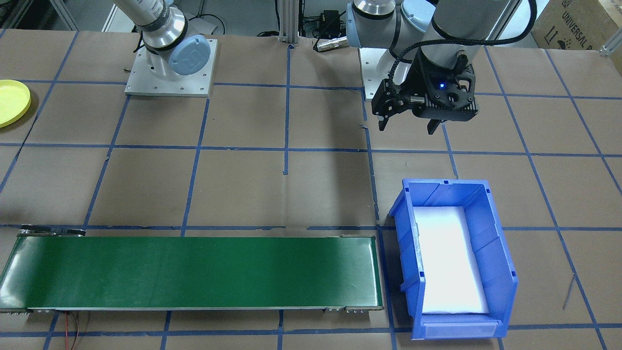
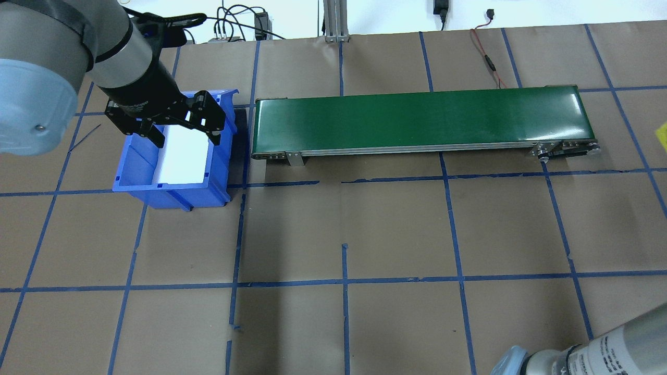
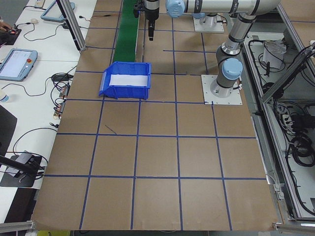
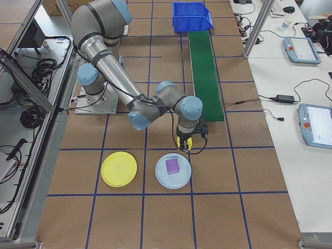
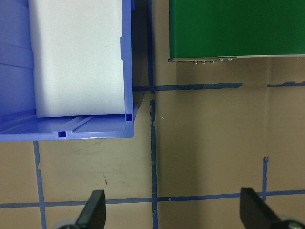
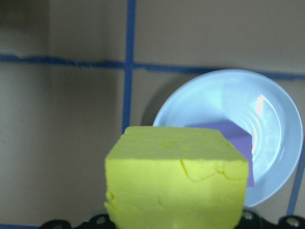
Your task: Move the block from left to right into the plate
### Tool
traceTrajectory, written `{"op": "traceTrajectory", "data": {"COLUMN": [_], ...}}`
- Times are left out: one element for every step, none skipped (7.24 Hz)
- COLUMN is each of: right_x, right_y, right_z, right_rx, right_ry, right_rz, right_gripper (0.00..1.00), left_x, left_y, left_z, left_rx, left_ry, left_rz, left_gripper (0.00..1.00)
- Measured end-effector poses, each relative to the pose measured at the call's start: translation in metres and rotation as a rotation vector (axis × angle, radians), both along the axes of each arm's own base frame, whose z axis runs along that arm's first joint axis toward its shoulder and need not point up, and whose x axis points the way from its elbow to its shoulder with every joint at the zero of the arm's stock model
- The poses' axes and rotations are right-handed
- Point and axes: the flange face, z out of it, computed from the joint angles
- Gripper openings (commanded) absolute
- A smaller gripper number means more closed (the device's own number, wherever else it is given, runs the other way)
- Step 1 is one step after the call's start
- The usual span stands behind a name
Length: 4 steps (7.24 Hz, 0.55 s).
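a yellow foam block (image 6: 177, 180), rough-edged and faintly creased, is held tight in the closed jaws of the right gripper (image 4: 184, 143), above the surface beside a pale blue plate (image 4: 173, 170) on which a purple cube (image 4: 173, 166) is seen. the yellow plate (image 4: 119, 168) is found just beside the blue plate, toward the robot's side. at the surface's far end, the left gripper (image 2: 182, 127) is hung with its jaws spread wide and nothing between them, above the surface beside a blue bin (image 2: 136, 169) lined with white foam (image 2: 184, 159). a green conveyor (image 2: 417, 117) is stretched between bin and plates.
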Motion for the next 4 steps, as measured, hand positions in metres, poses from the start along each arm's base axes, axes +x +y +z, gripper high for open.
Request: {"op": "traceTrajectory", "data": {"right_x": [-0.036,-0.064,-0.08,-0.083], "right_y": [0.06,0.124,0.183,0.228], "right_z": [-0.004,-0.02,-0.04,-0.06], "right_rx": [0.02,0.036,0.046,0.051], "right_ry": [-0.028,-0.076,-0.13,-0.181], "right_rz": [-0.029,-0.073,-0.126,-0.173], "right_gripper": [0.43,0.43,0.44,0.44], "left_x": [-0.001,0.0,0.0,0.0], "left_y": [0.0,0.0,0.0,0.0], "left_z": [0.0,0.001,0.001,0.001], "left_rx": [-0.001,-0.002,-0.002,-0.003], "left_ry": [0.0,0.0,0.0,0.001], "left_rz": [-0.002,-0.001,-0.001,-0.001], "left_gripper": [1.0,1.0,1.0,1.0]}}
